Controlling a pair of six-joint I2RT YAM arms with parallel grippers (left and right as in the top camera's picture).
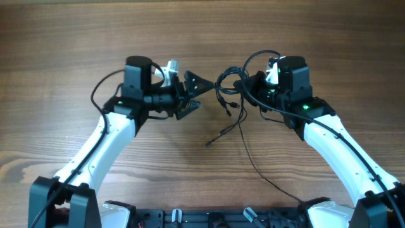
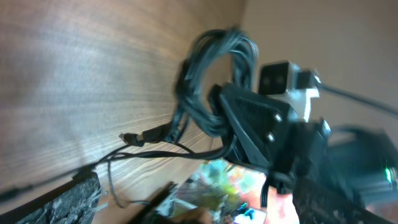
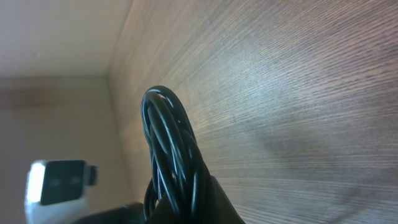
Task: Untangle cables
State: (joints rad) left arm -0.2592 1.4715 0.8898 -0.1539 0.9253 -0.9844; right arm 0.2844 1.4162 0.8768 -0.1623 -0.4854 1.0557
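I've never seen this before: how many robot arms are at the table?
2. The left arm reaches in from one side, jaws open; the right arm from the other, jaws shut on the cables. None seems hidden.

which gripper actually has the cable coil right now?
The right gripper, shut on the coiled cables. The left gripper is wide open and holds nothing.

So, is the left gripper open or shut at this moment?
The left gripper is open: overhead, its fingers stand apart with nothing between them. The cables are held by the right gripper.
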